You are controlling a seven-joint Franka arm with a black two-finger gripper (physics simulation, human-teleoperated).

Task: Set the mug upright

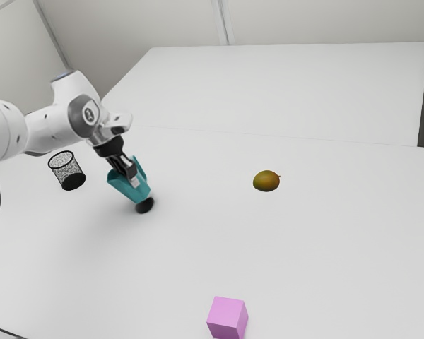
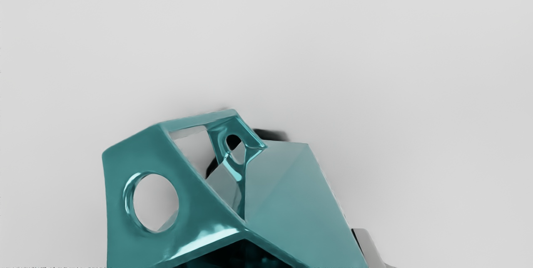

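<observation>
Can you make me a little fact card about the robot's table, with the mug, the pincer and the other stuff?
mug: teal, tilted, not upright
pincer: shut on the mug
fruit: mango, green and reddish
block: pink cube
container: black mesh cup
nearest the mug: mesh cup
table: white
job: mug upright, not done

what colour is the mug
The mug is teal, shown best in the wrist view.
</observation>
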